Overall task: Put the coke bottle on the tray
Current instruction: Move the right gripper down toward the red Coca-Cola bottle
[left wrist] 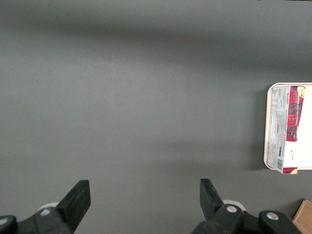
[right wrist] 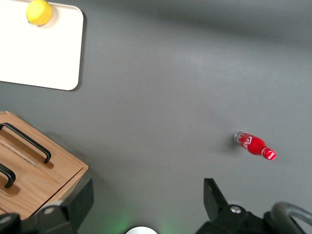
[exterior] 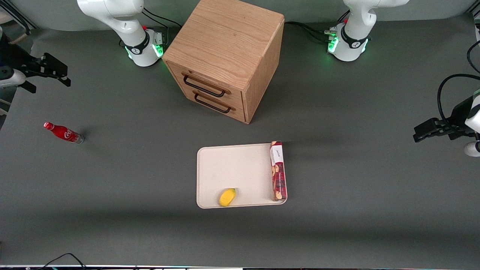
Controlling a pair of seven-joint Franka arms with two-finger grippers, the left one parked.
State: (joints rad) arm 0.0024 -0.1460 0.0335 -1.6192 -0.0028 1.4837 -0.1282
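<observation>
Standing at the very first step, by the look of it — reaching not yet begun, nothing gripped. Hanging high with its fingers spread wide and nothing between them, the tool is sitting at the working arm's end of the table, farther from the front camera than the coke bottle. Standing upright on the bare table, apart from everything, the coke bottle is resting well away from the tray, toward the working arm's end. Calling next, probably, for a descent over the bottle, with the fingers turned to close across its slim body rather than knock it — likely toppling otherwise. Waiting on the tray already: a yellow fruit-like piece by the rim nearest the front camera, and a long cookie box along the edge toward the parked arm's end, leaving the middle free for setting down. Standing farther from the front camera than the tray, a wooden drawer cabinet. Covering the table, a matte dark grey sheet, plain and flat, with cables trailing at its edges.
</observation>
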